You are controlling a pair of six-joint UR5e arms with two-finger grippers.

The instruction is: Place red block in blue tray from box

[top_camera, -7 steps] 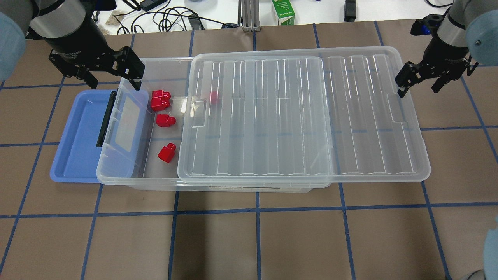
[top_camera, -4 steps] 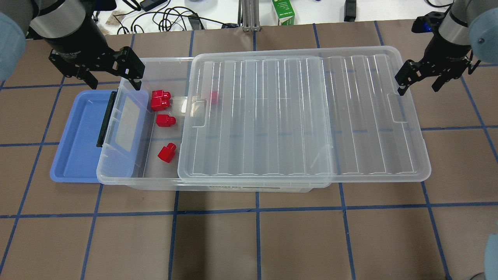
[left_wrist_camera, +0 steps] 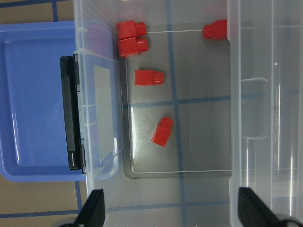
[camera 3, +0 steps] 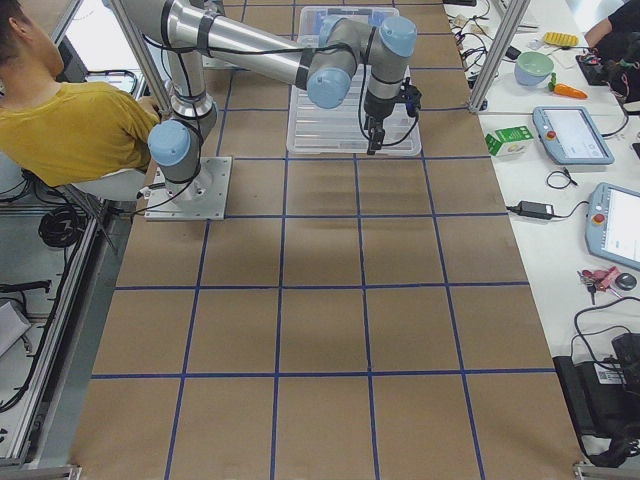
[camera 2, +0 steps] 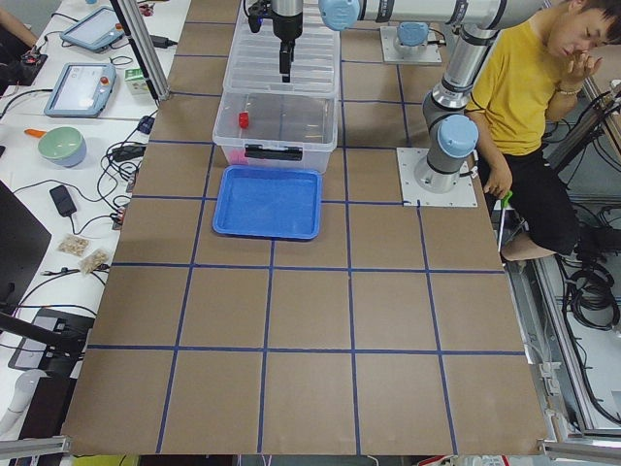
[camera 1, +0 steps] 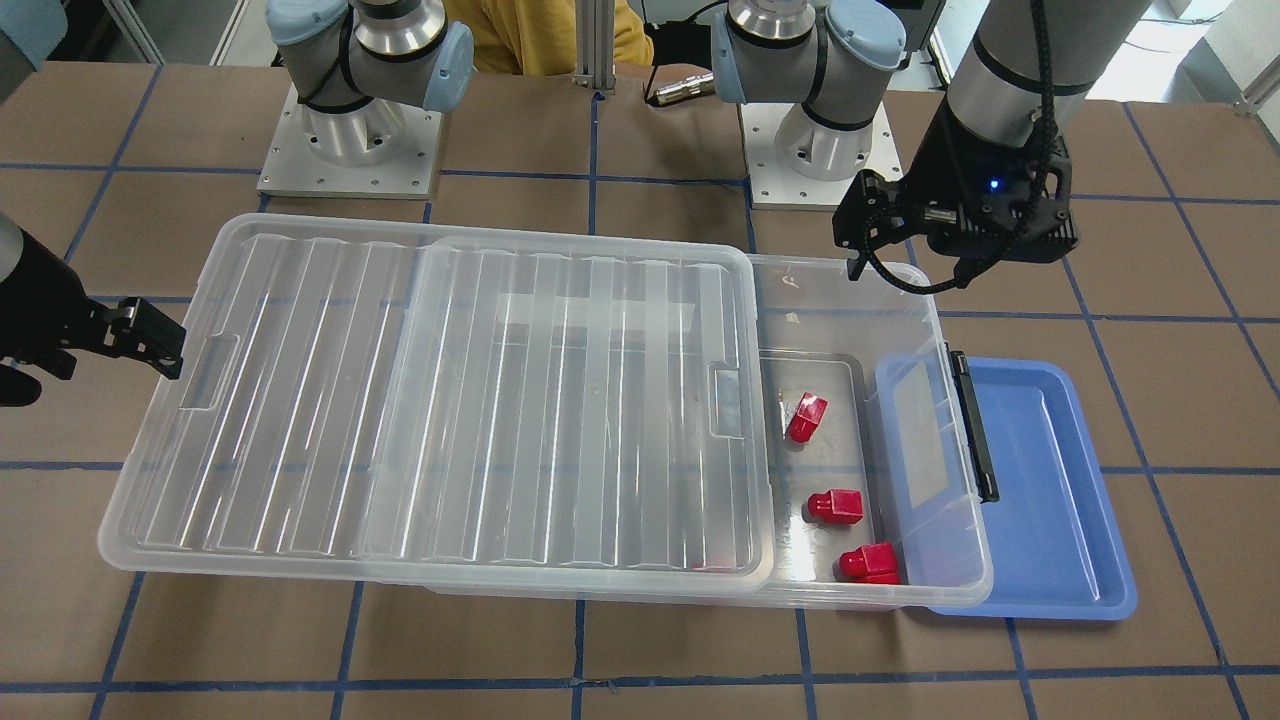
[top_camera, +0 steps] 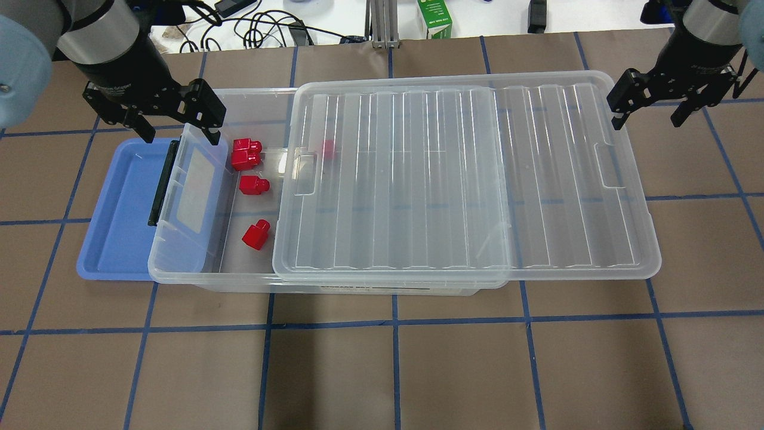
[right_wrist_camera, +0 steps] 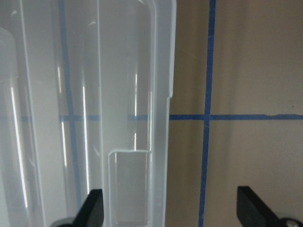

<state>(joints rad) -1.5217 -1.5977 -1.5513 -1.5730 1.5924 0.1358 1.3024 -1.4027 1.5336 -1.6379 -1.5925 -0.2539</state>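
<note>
The clear box (top_camera: 239, 279) lies across the table, its ribbed lid (top_camera: 418, 179) slid toward my right, so the left end is open. Several red blocks lie loose there: one (top_camera: 256, 234), one (top_camera: 254, 185) and a pair by the far wall (top_camera: 246, 153); they also show in the left wrist view (left_wrist_camera: 162, 131). The blue tray (top_camera: 116, 209) sits under the box's latch end, empty. My left gripper (top_camera: 177, 130) is open and empty above the box's far left corner. My right gripper (top_camera: 649, 113) is open and empty beyond the lid's right edge.
A black latch (top_camera: 162, 185) hangs on the box's left end over the tray. The lid overhangs the box's right end (right_wrist_camera: 142, 94). A green carton (top_camera: 434, 18) and cables (top_camera: 256, 27) lie past the far edge. A person in yellow (camera 2: 524, 97) sits beside the robot.
My right gripper has moved away from the lid toward the table's far edge. My left gripper has barely moved. The blocks, box and tray have not moved.
</note>
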